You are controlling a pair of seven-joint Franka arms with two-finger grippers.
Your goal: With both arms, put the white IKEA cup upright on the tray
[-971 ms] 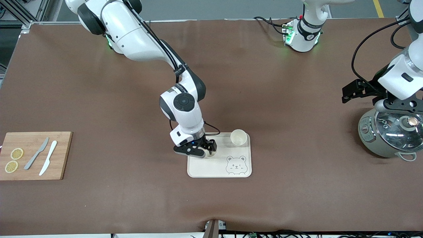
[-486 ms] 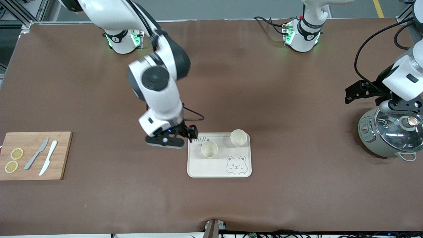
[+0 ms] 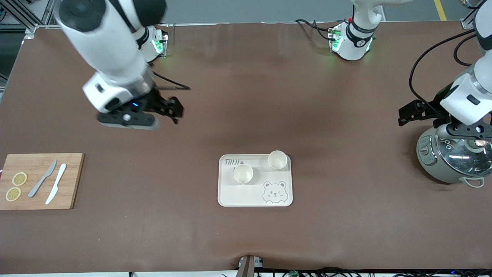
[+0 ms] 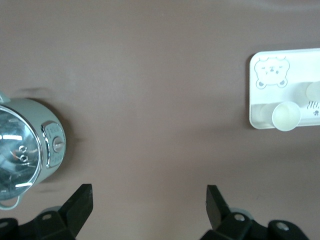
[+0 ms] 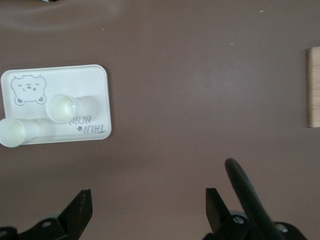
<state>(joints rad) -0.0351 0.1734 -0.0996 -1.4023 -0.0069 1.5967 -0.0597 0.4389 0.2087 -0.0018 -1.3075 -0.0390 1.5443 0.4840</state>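
Observation:
The cream tray (image 3: 255, 197) with the bear drawing lies on the brown table. Two white cups stand upright on it: one (image 3: 243, 174) toward the right arm's end, the other (image 3: 277, 159) at the tray's corner farther from the front camera. My right gripper (image 3: 176, 110) is open and empty, high over bare table toward the right arm's end. Its wrist view shows the gripper (image 5: 148, 196), the tray (image 5: 90, 82) and both cups (image 5: 62, 107) (image 5: 11, 134). My left gripper (image 3: 403, 115) is open and empty, up beside the rice cooker; its wrist view (image 4: 149, 192) shows the tray (image 4: 302, 65).
A grey rice cooker (image 3: 453, 159) with a glass lid stands at the left arm's end, also in the left wrist view (image 4: 20, 145). A wooden cutting board (image 3: 38, 192) with two knives and lemon slices lies at the right arm's end.
My right gripper let go of a cup, left it upright on the tray, then rose and swung away toward the right arm's end. The left arm barely moved.

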